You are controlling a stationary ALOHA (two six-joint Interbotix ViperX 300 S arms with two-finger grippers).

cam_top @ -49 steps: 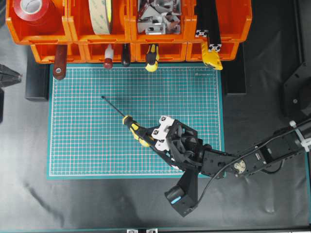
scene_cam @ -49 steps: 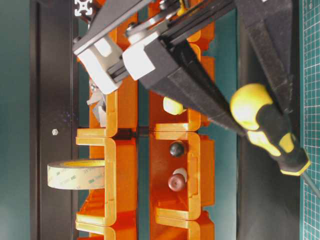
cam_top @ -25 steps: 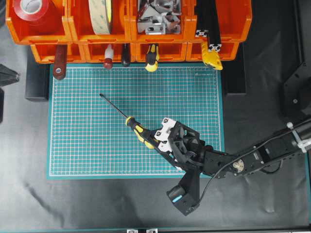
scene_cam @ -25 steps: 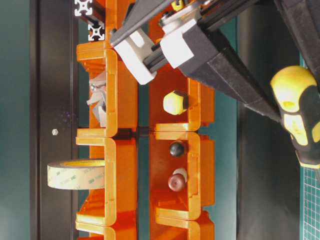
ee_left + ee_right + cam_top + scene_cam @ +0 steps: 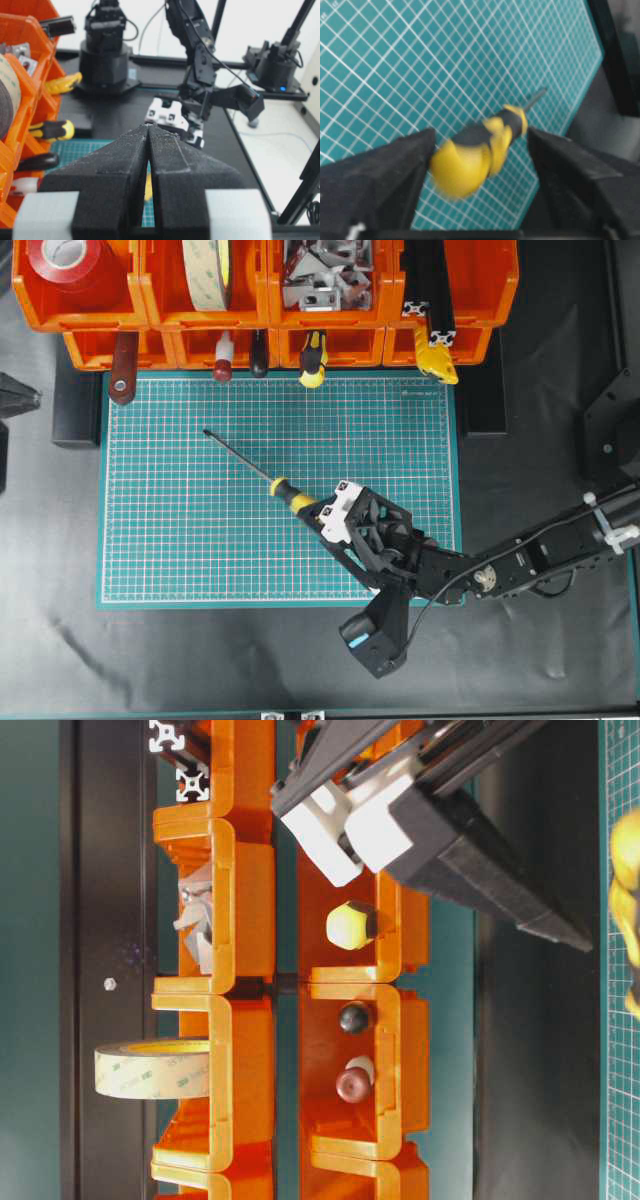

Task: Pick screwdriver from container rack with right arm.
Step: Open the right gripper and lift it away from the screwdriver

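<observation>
The screwdriver point(image 5: 250, 465), with a yellow-and-black handle and a long thin dark shaft, is falling slanted towards the green mat with its tip pointing up-left. My right gripper point(image 5: 318, 515) is open around the butt of the handle. In the right wrist view the blurred handle point(image 5: 470, 155) sits between the spread fingers point(image 5: 385, 170), close to the left one and with a gap to the right one. The orange container rack point(image 5: 150, 300) runs along the far edge. My left gripper point(image 5: 148, 127) is shut and empty, off to the left.
A stubby yellow-and-black tool point(image 5: 313, 358) and red-brown handled tools point(image 5: 124, 365) stick out of the lower bins. Tape rolls point(image 5: 70, 265), brackets and black profiles point(image 5: 430, 290) fill the upper ones. The green cutting mat point(image 5: 180, 540) lies on a black table.
My right gripper went from shut on the screwdriver's handle to open. The gripper dropped lower over the mat and the screwdriver is now falling towards it, shaft shifted slightly up-left.
</observation>
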